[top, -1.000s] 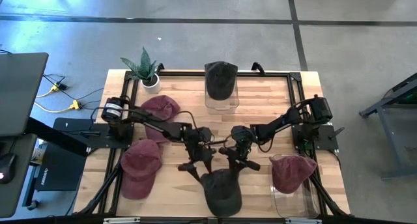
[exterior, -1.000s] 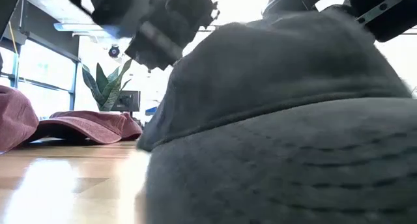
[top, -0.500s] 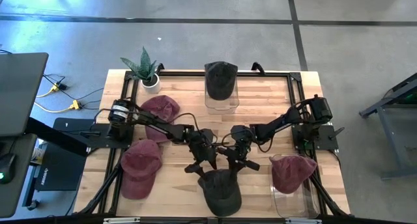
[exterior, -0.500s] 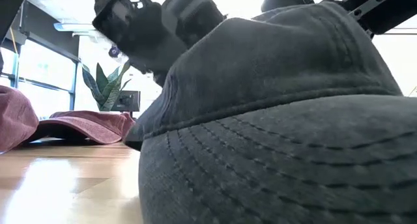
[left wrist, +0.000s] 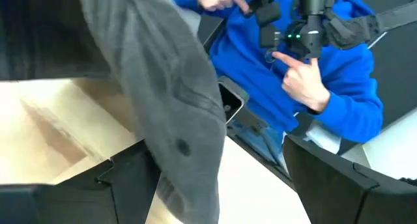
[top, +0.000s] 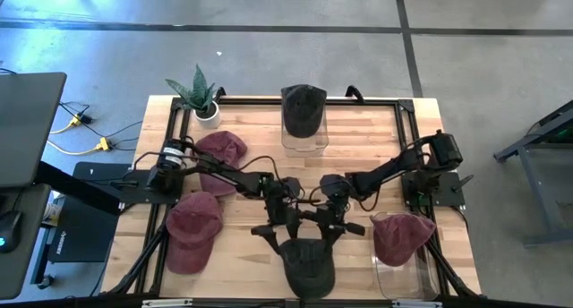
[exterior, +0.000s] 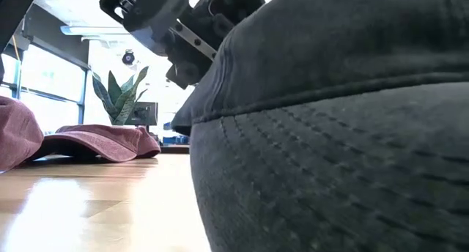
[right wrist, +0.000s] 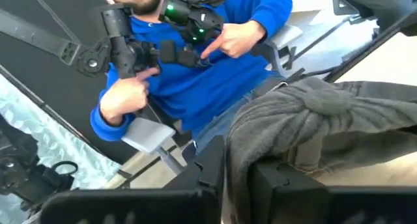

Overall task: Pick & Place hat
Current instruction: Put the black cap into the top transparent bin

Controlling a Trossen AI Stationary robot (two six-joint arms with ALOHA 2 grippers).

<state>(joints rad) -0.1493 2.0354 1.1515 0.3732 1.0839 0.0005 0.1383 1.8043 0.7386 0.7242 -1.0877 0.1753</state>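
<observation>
Your left gripper stands with its fingers spread wide, the dark grey hat draped between them and touching neither visibly. Your right gripper has its fingers closed on the hat's bunched fabric. The hat hangs just below both pairs of fingers at the tabletop's near edge.

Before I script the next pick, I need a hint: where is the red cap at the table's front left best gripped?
Probably by its brim. The red cap lies flat with the crown toward the table's back and the brim toward the front edge, so a gripper coming from above at the front could pinch that thin edge; the rounded crown offers less to close on.
</observation>
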